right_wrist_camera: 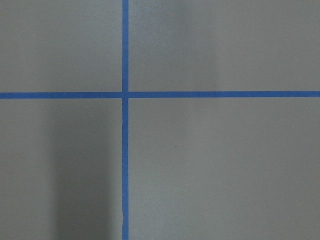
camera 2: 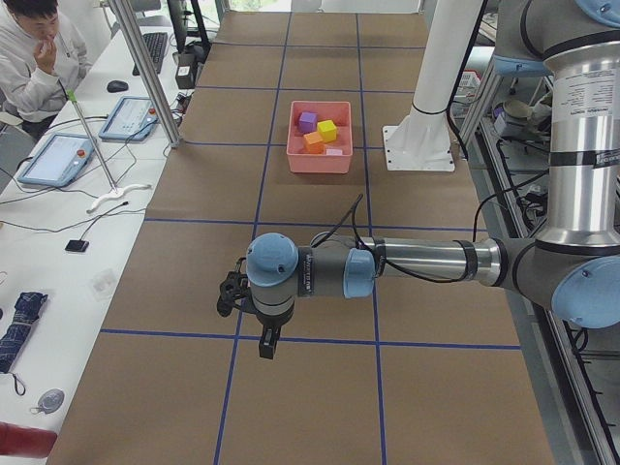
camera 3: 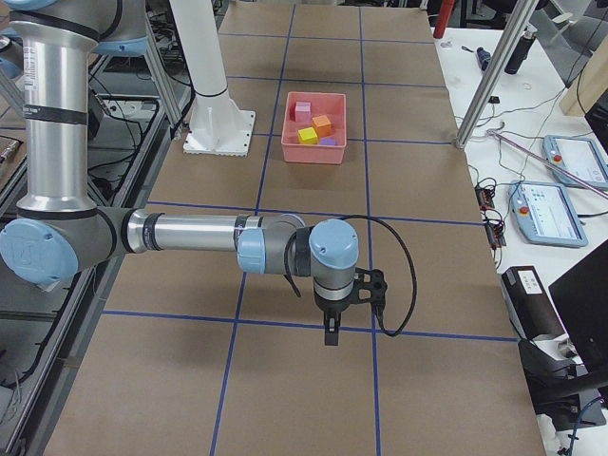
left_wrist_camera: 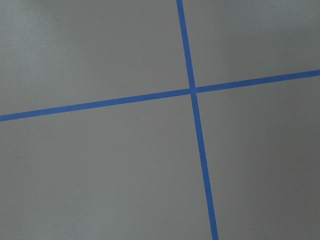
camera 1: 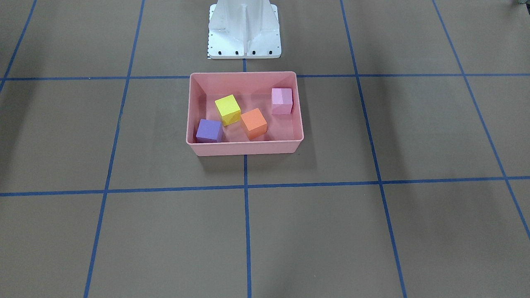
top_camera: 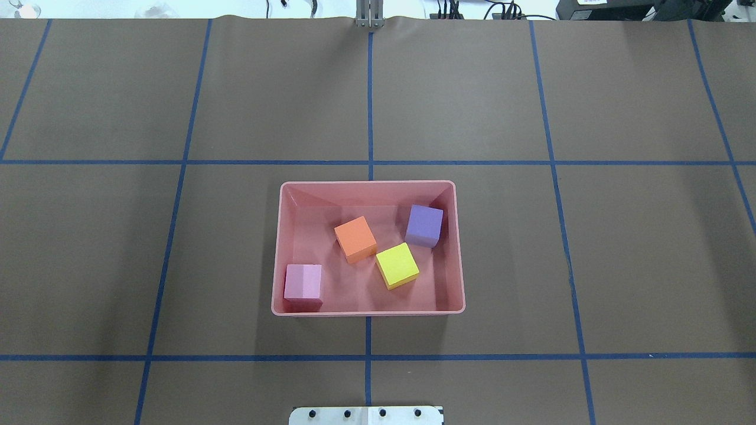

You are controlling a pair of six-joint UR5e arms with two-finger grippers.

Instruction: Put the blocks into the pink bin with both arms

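Left end effector point(camera 2: 268, 347) and right end effector point(camera 3: 330, 335) hang over the table point(top_camera: 590, 265), well apart from the pink bin point(top_camera: 368, 311), their opening impossible to tell, while the yellow block point(top_camera: 397, 265), orange block point(top_camera: 355, 239), purple block point(top_camera: 424, 225) and light-pink block point(top_camera: 303, 282) all lie inside, so the task looks finished.

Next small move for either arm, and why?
Probably none; I would just hold both arms where they are. The yellow block, orange block, purple block and light pink block all sit inside the pink bin. The left tool and right tool hang over the table, far from the bin.
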